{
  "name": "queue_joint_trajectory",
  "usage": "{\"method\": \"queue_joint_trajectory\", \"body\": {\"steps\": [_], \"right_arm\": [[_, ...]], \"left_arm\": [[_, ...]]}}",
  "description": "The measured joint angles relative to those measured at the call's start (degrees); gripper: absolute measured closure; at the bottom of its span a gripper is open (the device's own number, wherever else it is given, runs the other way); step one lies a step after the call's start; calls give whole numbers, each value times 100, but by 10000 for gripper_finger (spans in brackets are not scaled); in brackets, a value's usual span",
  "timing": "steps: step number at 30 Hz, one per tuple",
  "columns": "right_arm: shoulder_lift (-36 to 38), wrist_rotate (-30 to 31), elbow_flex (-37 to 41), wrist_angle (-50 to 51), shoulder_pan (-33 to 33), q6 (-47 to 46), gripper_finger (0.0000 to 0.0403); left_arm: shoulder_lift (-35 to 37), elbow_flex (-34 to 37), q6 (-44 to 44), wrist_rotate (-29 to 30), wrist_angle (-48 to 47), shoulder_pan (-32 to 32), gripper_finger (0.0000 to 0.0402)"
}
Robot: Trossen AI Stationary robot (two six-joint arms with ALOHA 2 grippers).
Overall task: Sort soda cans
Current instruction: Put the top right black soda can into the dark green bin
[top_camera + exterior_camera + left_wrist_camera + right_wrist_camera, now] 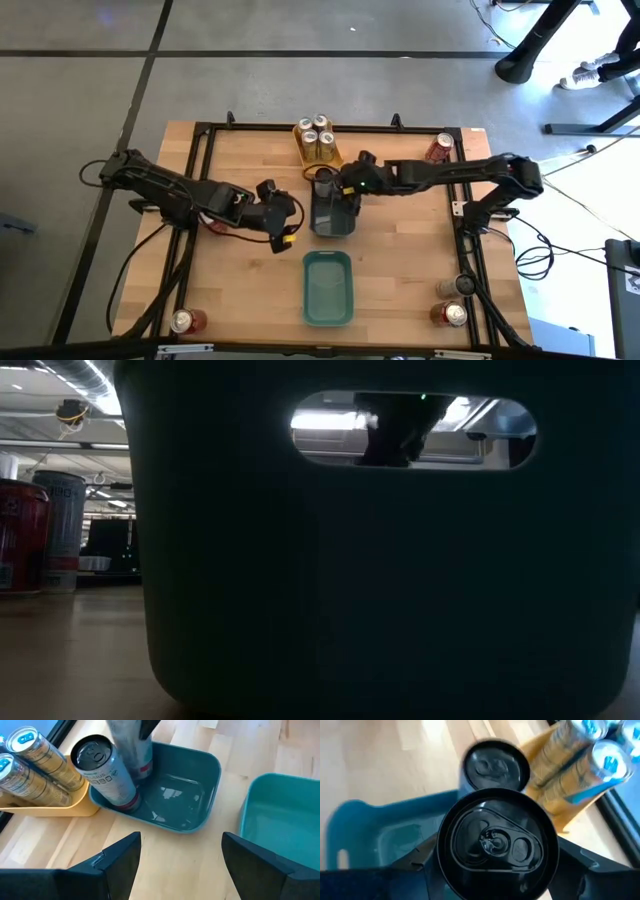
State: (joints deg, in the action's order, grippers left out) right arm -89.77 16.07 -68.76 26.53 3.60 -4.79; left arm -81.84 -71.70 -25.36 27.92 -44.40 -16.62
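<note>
My right gripper (495,870) holds a dark can (496,842) between its jaws over the dark teal tray (333,218), beside another dark can (107,772) standing inside. My left gripper (180,865) waits nearby, jaws spread and empty, facing that tray

Wooden table (400,260): trays (328,290), soda cans (455,314).

the far end of the dark teal tray (333,215) is blocked by a standing grey can (106,772) and the right gripper (330,183); its near half is left free, and bare table (400,270) is seen beside it.
</note>
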Motion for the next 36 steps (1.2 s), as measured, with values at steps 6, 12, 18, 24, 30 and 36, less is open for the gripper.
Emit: {"method": "queue_joint_trajectory", "body": {"steps": [6, 12, 18, 24, 30, 36], "right_arm": [[-246, 148, 27, -151, 68, -99, 159], [-250, 279, 440, -660, 59, -255, 159], [-241, 282, 622, -994, 59, -365, 159], [-243, 293, 626, -988, 59, -355, 97], [-206, 426, 619, -940, 59, -226, 47], [-57, 376, 18, 74, 50, -237, 39]], "left_arm": [[0, 0, -18, 98, 1, -170, 137], [0, 0, -60, 384, 2, -359, 137], [0, 0, -134, 535, 11, -441, 137], [0, 2, -168, 537, 11, -439, 137], [0, 2, -193, 538, 11, -439, 137], [-1, 2, -182, 537, 4, -438, 137]]}}
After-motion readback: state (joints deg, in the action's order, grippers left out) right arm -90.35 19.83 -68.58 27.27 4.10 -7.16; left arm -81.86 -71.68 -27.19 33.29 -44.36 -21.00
